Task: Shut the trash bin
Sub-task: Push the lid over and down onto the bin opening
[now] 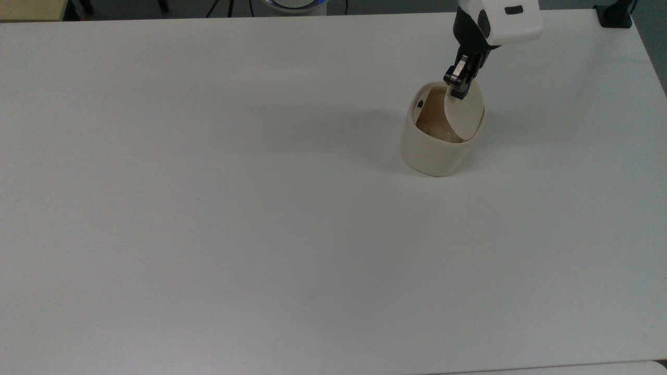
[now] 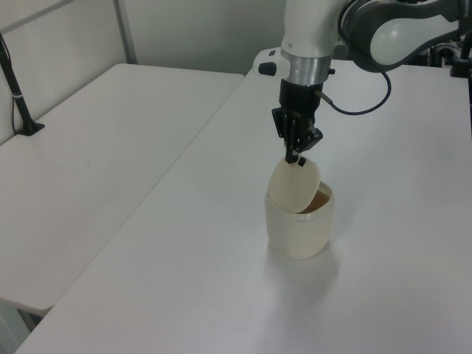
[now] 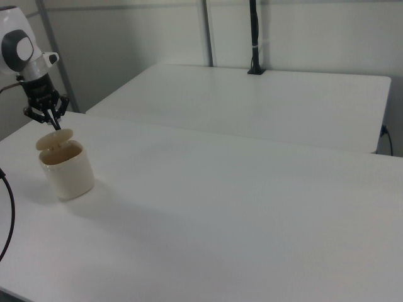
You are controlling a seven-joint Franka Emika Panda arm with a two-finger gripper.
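The cream trash bin (image 1: pixel 432 148) stands upright on the white table (image 1: pixel 234 208), at the top view's upper right. Its hinged lid (image 1: pixel 465 112) is tilted halfway down over the brownish inside (image 1: pixel 430 117). A small black latch mark (image 1: pixel 420 104) shows on the rim opposite the hinge. My gripper (image 1: pixel 458 87) points down with its fingers shut, the tips resting on the lid's raised edge. The left view shows the bin (image 2: pixel 299 225), the slanted lid (image 2: pixel 293 184) and the gripper (image 2: pixel 297 158) just above it. The right view has the bin (image 3: pixel 67 171), lid (image 3: pixel 54 139) and gripper (image 3: pixel 55 126) at its left.
A second white table (image 2: pixel 96 155) stands beside this one across a narrow gap. A black post (image 3: pixel 254 38) is clamped to its far side. The arm's black cable (image 2: pixel 365 103) hangs behind the wrist.
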